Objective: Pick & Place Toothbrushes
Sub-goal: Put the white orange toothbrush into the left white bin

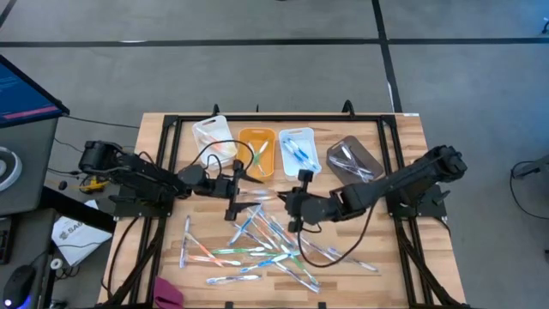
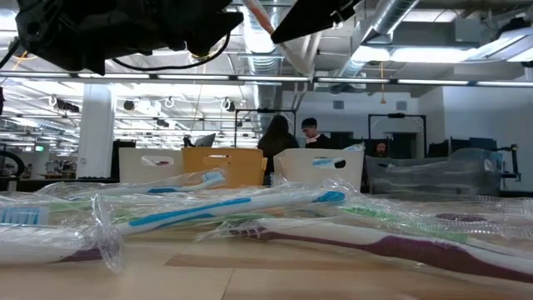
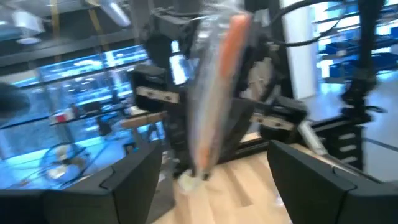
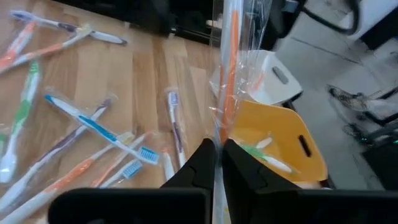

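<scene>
Wooden surface (image 1: 395, 266) carries loose toothbrushes (image 1: 257, 245) below both hands. Right hand (image 4: 217, 155) is clenched on an orange wrapped toothbrush (image 4: 229, 74), raised in front of the orange bin (image 4: 273, 140). Left hand (image 3: 208, 180) is released, fingers spread beside that brush.

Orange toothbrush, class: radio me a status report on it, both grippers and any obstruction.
Right gripper shut on wrapped orange toothbrush, raised in front of orange bin. Left gripper open, facing it, holding nothing. Nothing seen blocking the bin.
</scene>
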Available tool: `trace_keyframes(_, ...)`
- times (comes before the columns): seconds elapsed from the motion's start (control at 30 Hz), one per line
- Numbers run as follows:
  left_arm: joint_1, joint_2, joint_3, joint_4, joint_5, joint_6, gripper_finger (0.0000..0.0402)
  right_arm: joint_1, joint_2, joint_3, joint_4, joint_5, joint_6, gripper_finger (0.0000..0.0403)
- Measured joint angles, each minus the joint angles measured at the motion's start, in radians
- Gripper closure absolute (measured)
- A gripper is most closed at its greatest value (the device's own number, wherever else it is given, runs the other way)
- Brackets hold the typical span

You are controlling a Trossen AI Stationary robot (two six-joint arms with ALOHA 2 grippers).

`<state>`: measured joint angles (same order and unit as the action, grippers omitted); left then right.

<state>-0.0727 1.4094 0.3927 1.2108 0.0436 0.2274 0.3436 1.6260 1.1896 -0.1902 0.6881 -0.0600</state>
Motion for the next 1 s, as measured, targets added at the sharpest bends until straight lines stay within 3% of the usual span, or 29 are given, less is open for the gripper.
trace_keyframes(0.5, 0.0, 0.0, 0.036, 0.041, -0.029, -0.098, 0.0132, -0.079, 0.017, 0.001, 0.026, -0.094, -0.004, 0.0392)
trace_keyframes(1.0, 0.002, 0.008, 0.056, 0.007, -0.045, -0.105, 0.026, -0.078, 0.043, 0.0, 0.06, -0.086, -0.042, 0.039)
